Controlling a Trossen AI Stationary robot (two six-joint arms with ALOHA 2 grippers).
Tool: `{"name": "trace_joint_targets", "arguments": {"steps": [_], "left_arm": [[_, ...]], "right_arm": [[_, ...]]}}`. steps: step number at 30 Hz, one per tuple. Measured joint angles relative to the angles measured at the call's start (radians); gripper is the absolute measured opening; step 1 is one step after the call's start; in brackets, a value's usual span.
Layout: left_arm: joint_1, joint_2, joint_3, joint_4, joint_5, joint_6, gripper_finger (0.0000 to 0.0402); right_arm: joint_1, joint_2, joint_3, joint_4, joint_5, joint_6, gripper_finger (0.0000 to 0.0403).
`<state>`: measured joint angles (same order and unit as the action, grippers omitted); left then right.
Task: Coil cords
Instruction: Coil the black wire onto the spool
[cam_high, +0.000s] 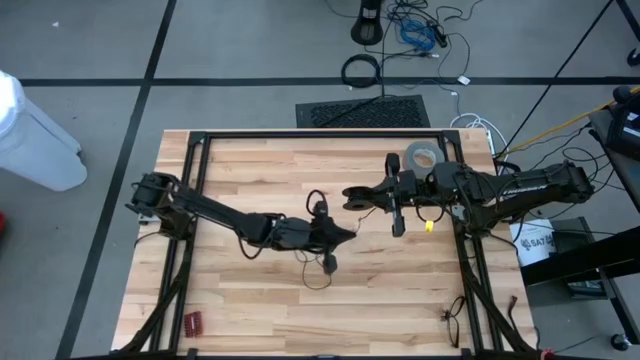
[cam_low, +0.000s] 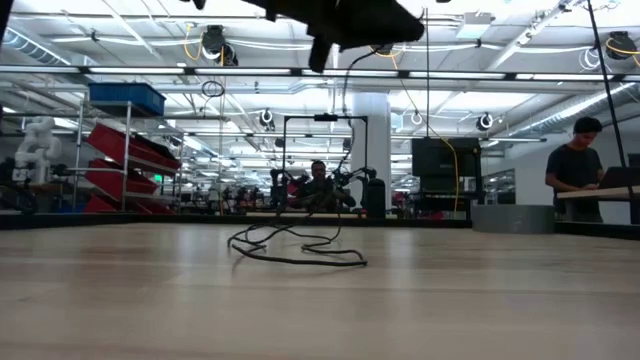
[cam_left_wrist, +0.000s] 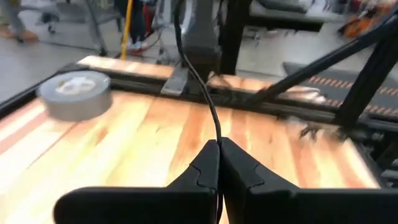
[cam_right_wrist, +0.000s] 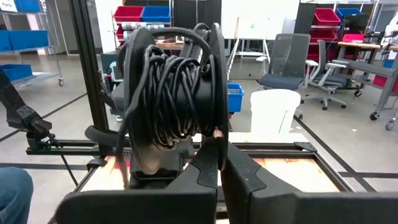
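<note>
The thin black wire lies in loose loops on the table, below my left gripper in the high view. One strand hangs from the grippers down to the loops. My left gripper is at the table's middle and is shut on the wire. My right gripper is just beyond it toward the far edge, fingers shut. The wire's bluish-green spot does not show. My left gripper pinches the wire between its two fingertips. The wire leaves the tips and rises slightly curved, out of the picture's top. It is lifted clear of the table here. My right gripper is shut and the wire from the left gripper rises toward it. Its own fingers hide the place of contact.
A grey tape roll lies near the far edge and also shows in the left wrist view. A small red object lies at the near left. A black frame borders the table. A person stands in the room behind.
</note>
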<state>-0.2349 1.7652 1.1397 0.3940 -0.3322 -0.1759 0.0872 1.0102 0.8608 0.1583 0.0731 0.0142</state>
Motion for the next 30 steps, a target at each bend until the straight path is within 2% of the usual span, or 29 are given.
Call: {"name": "trace_joint_targets", "arguments": {"steps": [6,21,30], "left_arm": [[-0.004,-0.079,0.0,-0.12,-0.021,-0.001,0.0003],[0.019,-0.119,0.0,-0.344,-0.048,-0.047,0.0001],[0.008,-0.241,0.0,-0.55,-0.105,-0.055,0.0]], "right_arm": [[0.0,-0.002,0.0,0.002,0.0,0.001,0.0],[0.033,-0.004,0.0,0.026,0.0,0.009,0.0],[0.04,-0.008,0.0,0.029,-0.001,0.012,0.0]]}}
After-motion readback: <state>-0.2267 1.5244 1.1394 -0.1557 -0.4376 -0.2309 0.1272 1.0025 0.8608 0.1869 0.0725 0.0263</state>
